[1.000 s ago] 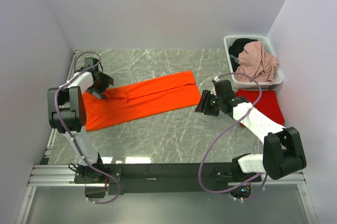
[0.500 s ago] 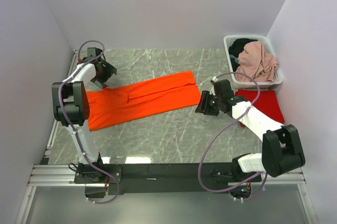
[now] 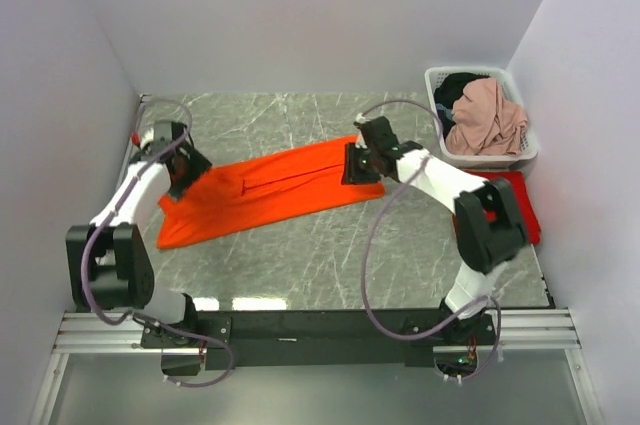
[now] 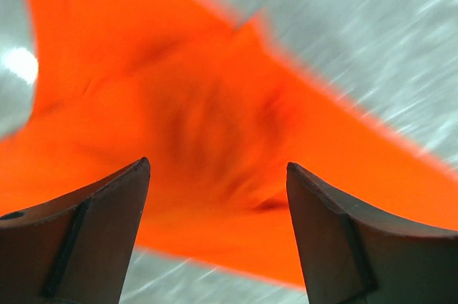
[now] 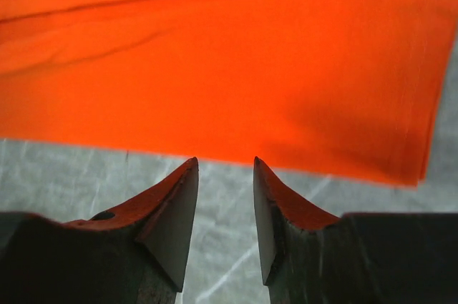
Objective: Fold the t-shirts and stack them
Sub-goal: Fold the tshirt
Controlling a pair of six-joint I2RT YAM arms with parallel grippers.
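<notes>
Here's the orange t-shirt (image 3: 270,190), flat on the desk (image 3: 330,255) as a long band that runs on a slant from the near left up toward the far right. It looks as if its sides are already turned in. The red t-shirt (image 3: 520,207) waits at the right edge of the desk, just in front of the basket (image 3: 470,69), and is partly hidden by the right arm. Pink clothing (image 3: 488,115) is heaped in that basket. The left hand (image 3: 185,167) hovers over the shirt's left end. Its wrist view is blurred, but the fingers (image 4: 86,239) stand wide apart with only orange cloth below and nothing between them. Over at the other end, the right hand (image 3: 358,163) sits at the band's right corner with just a narrow gap between its fingers, and it's empty too. Its own camera shows the tips over bare desk, just short of the near edge of the cloth. So this reads as lining up for the crosswise fold, one hand at each end and nothing gripped yet. For the next move, the right hand needs to reach forward onto that corner, drop low enough to catch every layer and pinch. The left hand has to come down on its end, then one end gets carried over onto the other. If a hand catches only the top layer, the band will peel open!
</notes>
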